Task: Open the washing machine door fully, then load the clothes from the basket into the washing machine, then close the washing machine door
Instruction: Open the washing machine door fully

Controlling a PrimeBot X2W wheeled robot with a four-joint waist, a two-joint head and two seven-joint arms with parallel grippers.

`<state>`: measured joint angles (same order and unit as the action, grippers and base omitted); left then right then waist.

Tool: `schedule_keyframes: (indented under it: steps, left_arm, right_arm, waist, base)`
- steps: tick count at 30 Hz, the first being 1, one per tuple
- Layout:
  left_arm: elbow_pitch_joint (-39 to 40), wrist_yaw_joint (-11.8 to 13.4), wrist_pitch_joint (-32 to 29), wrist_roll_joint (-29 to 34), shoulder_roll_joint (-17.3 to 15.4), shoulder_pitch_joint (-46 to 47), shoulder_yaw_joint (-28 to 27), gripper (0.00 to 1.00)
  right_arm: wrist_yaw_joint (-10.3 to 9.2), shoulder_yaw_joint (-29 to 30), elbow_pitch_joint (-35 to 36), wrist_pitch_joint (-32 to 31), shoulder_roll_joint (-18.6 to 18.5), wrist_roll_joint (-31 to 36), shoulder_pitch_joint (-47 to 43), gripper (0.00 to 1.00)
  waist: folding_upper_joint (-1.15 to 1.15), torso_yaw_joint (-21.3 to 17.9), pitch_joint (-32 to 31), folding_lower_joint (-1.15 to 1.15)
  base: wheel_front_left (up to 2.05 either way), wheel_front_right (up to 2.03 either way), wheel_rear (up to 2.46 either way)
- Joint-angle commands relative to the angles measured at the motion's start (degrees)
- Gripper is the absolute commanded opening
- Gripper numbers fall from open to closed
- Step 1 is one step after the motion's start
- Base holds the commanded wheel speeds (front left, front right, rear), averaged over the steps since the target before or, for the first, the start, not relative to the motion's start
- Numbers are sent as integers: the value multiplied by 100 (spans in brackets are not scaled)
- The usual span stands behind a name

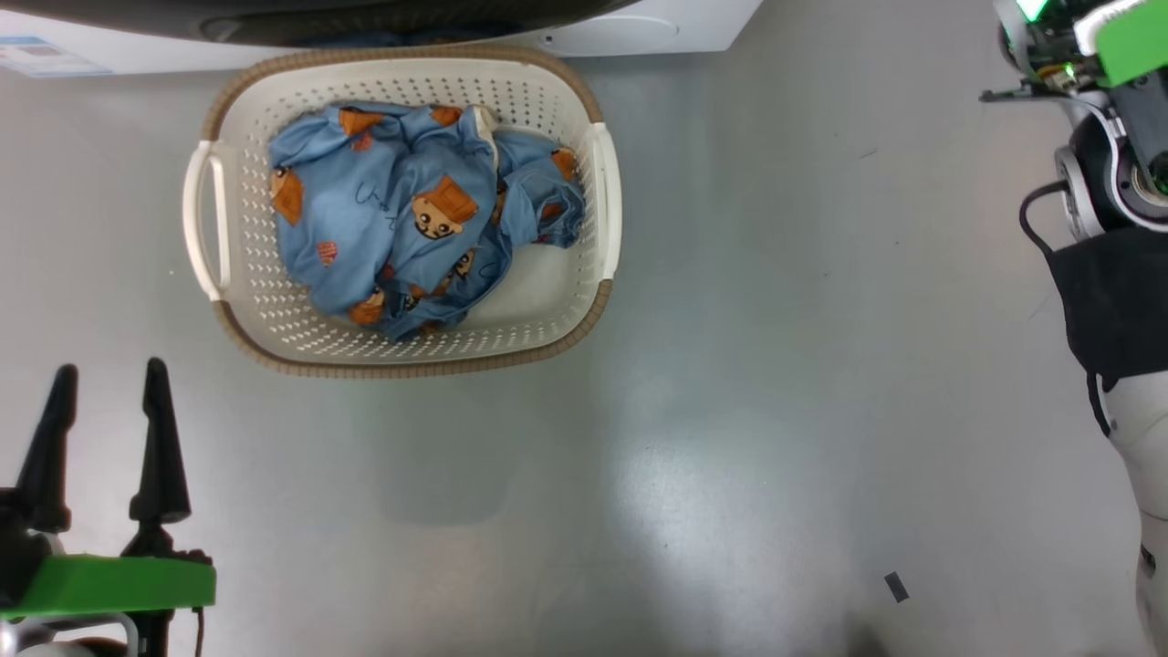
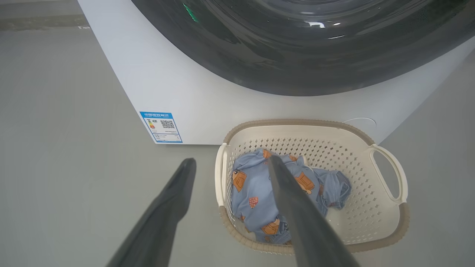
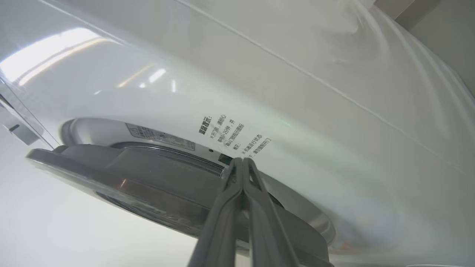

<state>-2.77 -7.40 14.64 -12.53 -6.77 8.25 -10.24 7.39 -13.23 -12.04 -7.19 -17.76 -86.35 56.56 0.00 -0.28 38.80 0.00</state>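
Note:
The cream basket (image 1: 598, 219) stands on the floor just before the white washing machine (image 1: 639, 27), with the blue bear-print clothes (image 1: 401, 210) heaped in it. The black washing machine door (image 2: 315, 48) bulges above the basket (image 2: 371, 230) and the clothes (image 2: 252, 185). My left gripper (image 1: 109, 370) hovers open and empty, nearer me and left of the basket. My right gripper (image 3: 241, 161) is shut on nothing. Its tips sit at the grey door rim (image 3: 148, 174), where a gap shows against the white front panel (image 3: 297, 92).
Grey floor spreads right of the basket, with a small dark scrap (image 1: 896, 587) lying on it. My right arm (image 1: 1113, 274) rises along the right edge. A blue label (image 2: 161, 127) marks the machine's lower left corner.

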Motion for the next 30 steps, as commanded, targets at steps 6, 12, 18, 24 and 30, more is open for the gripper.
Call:
schedule_keyframes:
  steps: [6,12,18,24,30]
  left_arm:
    - [20,-9,36,-43,-135,38,-140,100]
    - [-122,-9,36,-49,-57,60,-162,100]
    - [-203,-9,36,9,-12,8,-118,100]
    - [-280,-9,36,82,25,-24,50,100]
    - [-346,-9,36,110,36,-23,137,100]
  right_arm:
    - [10,-292,148,-188,-48,57,390,0]
    - [10,-422,114,-283,-140,55,730,0]
    - [10,-571,45,-385,-199,92,970,0]
    - [10,-728,-127,-472,-269,141,1205,0]
    - [10,-868,-317,-576,-293,101,1384,0]
  waist:
    - [0,197,106,0]
    - [0,376,199,0]
    - [0,466,243,0]
    - [0,555,220,0]
    - [0,589,145,0]
  base:
    - [0,0,0]
    - [0,0,0]
    - [0,0,0]
    - [0,0,0]
    - [0,0,0]
